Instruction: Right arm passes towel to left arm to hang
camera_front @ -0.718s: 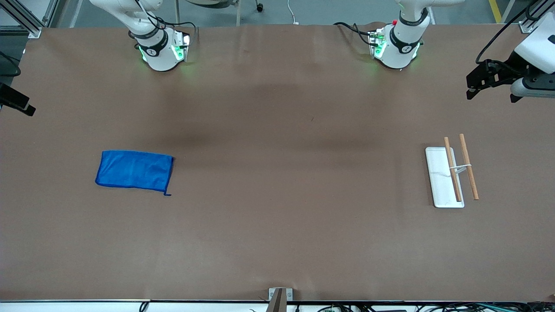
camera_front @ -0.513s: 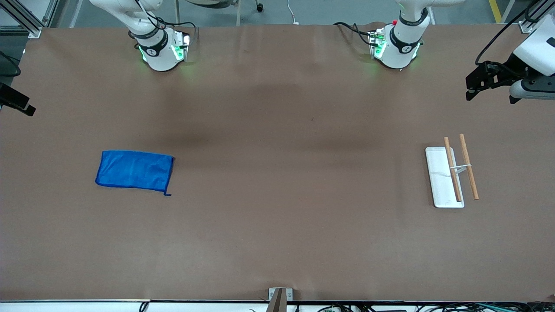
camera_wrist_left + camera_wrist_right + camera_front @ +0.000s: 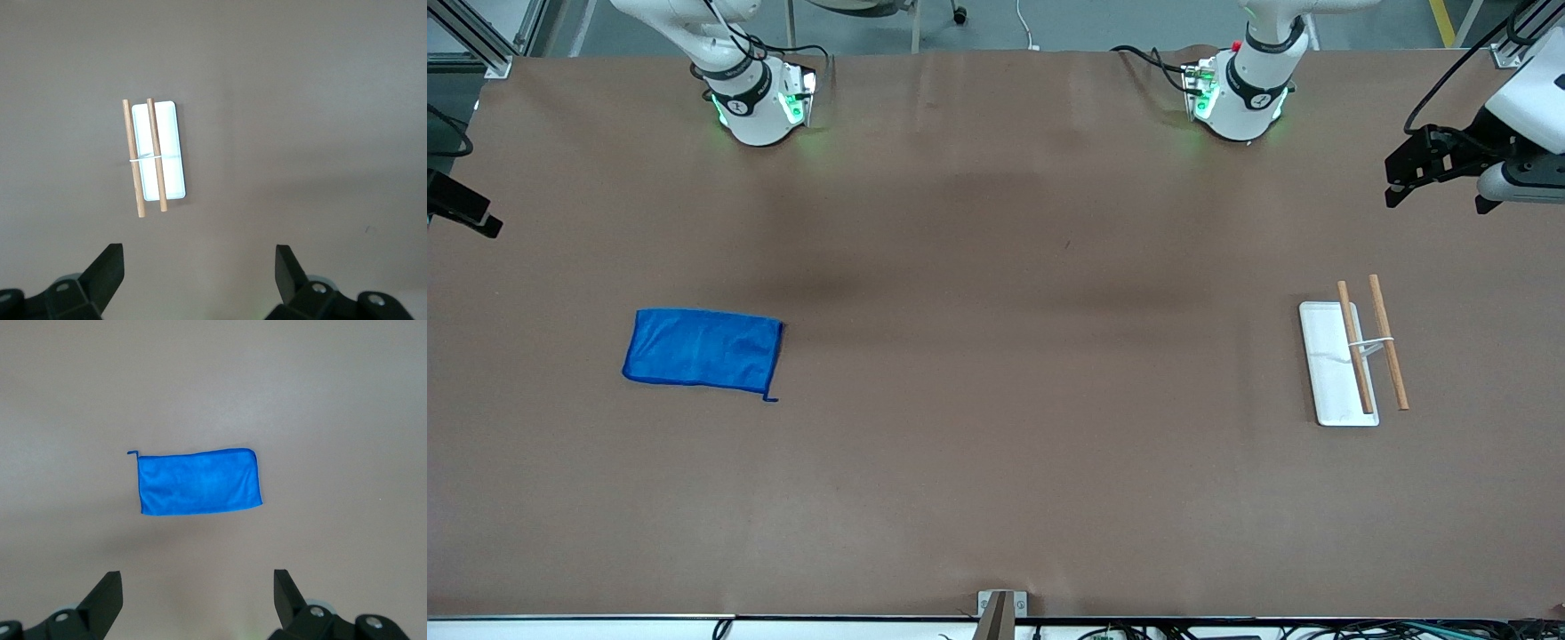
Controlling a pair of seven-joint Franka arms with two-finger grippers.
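The bright blue towel [image 3: 703, 349] lies flat on the brown table toward the right arm's end, its small loop tag [image 3: 770, 398] at the corner nearest the front camera. It also shows in the right wrist view [image 3: 199, 482]. My right gripper [image 3: 198, 590] is open and empty, high over the table above the towel; only part of it shows at the edge of the front view [image 3: 458, 209]. My left gripper [image 3: 1436, 178] is open and empty, high over the left arm's end of the table, and shows in the left wrist view [image 3: 198, 267].
A white tray [image 3: 1329, 373] with two wooden rods [image 3: 1354, 347] joined by a white band lies toward the left arm's end; it also shows in the left wrist view [image 3: 170, 133]. The two arm bases [image 3: 756, 107] stand along the edge farthest from the front camera.
The left gripper has hardly moved. The towel, the tray and the right gripper have not visibly moved.
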